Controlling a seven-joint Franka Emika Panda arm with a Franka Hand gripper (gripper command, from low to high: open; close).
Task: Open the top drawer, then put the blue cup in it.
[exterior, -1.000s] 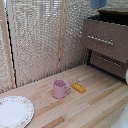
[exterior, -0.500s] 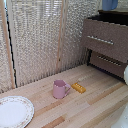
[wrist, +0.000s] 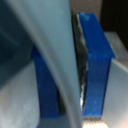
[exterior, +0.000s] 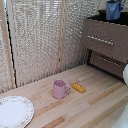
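Two brown drawer fronts face the room, and the top drawer (exterior: 106,41) looks open, its silver bar handle (exterior: 101,40) untouched. The blue cup (exterior: 114,9) is held by the gripper over the top drawer, well apart from the pink mug (exterior: 60,89) on the wooden table (exterior: 95,107). The wrist view shows only blurred blue and grey, but the gripper is clenched. Releasing probably comes next: let the cup go into the open drawer.
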